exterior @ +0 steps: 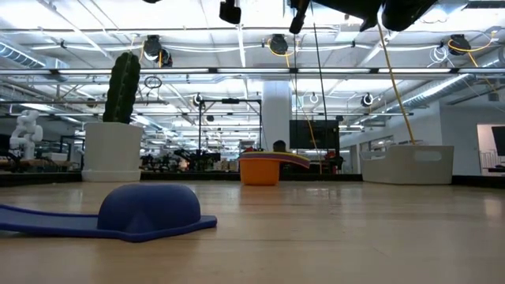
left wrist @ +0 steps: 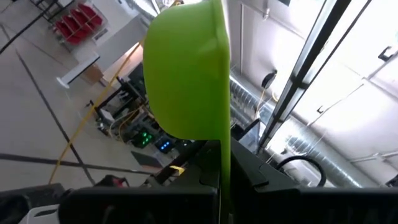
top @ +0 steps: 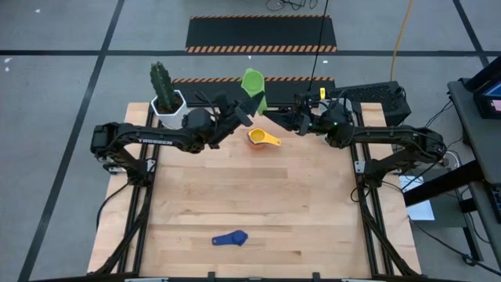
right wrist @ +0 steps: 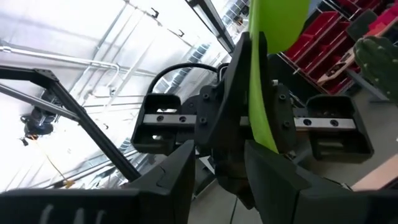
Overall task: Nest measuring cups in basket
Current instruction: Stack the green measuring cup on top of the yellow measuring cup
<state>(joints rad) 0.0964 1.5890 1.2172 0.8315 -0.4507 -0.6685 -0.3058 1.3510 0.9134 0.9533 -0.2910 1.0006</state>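
We see the left gripper (top: 252, 112) clamped tight on the green cup's (top: 253, 82) handle, raised over the table's far edge; the right gripper (top: 283, 117) faces it, fingers parted. Below sits the orange-yellow cup stack (top: 261, 139); cactus pot (top: 168, 108) left, basket (exterior: 406, 163) right, blue cup (top: 231, 239) near.

Five measuring cups show: one green (top: 254, 83), one yellow (top: 261, 138) and one purple nested in one orange (exterior: 259, 173), one dark blue (top: 231, 239) at six o'clock. One basket (exterior: 407, 164). One cactus pot (top: 169, 109) at eleven o'clock.
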